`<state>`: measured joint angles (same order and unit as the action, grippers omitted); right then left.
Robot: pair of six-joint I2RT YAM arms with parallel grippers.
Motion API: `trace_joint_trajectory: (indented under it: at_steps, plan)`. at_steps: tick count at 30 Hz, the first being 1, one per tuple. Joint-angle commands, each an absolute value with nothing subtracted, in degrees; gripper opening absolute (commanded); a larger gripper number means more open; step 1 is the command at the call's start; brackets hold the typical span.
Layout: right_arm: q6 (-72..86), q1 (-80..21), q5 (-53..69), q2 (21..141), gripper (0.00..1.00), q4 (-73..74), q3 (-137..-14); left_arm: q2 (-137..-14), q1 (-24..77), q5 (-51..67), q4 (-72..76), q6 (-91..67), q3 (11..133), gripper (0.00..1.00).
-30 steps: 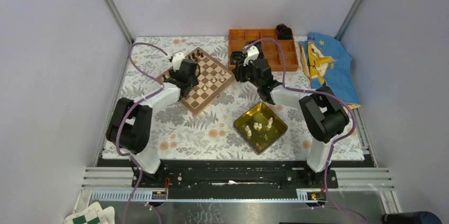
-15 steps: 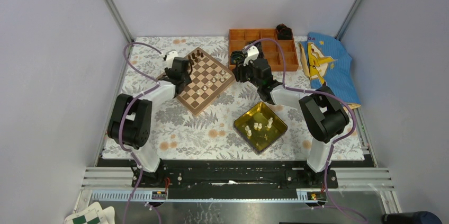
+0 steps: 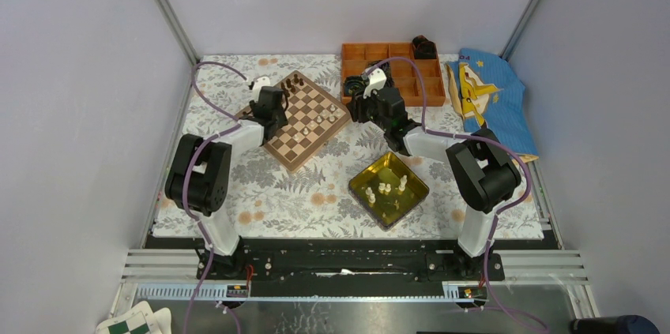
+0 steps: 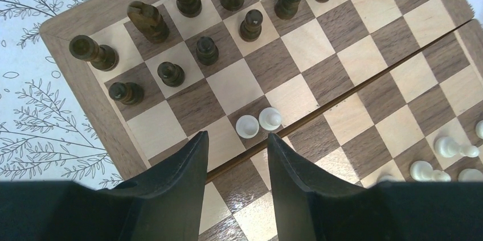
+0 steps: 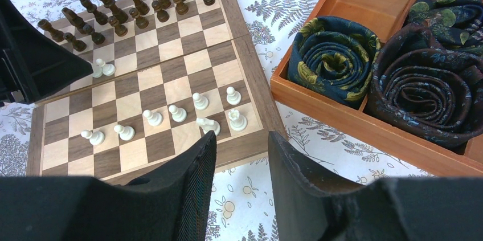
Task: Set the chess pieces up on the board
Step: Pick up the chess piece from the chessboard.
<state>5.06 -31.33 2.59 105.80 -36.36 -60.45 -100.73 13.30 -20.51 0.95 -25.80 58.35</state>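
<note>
Wooden board [image 3: 300,141]: angled on the floral mat, beside the orange box [image 3: 359,55].
Chess pieces [image 5: 176,115]: loose cream row along the board edge nearest the right gripper; more in the yellow tray [image 3: 378,168].
Dark pieces [image 4: 171,1]: crowd the far rows.
Left gripper [image 4: 236,150]: spread, empty, just behind two cream pieces.
Right gripper [image 5: 242,144]: spread, empty, near the box's rolled fabric [image 5: 333,58].

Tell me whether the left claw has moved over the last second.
Yes. The left claw has pulled leftward, from over the squares of the square wooden chessboard toward its left edge; the board itself has stayed put.
</note>
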Motion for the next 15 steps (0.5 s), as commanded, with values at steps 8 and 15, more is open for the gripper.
trace_joint_trajectory:
  at_steps: [8, 15]
  plan:
    - [5.4, -30.8, 2.6, 104.1, 0.46, -38.2, -61.8, -103.1, 12.2, -19.1, 4.6, -23.7, 59.7, 0.48]
    - [5.2, -30.8, 2.6, 104.5, 0.46, -38.0, -62.1, -103.8, 12.1, -19.0, 4.7, -23.8, 60.4, 0.48]
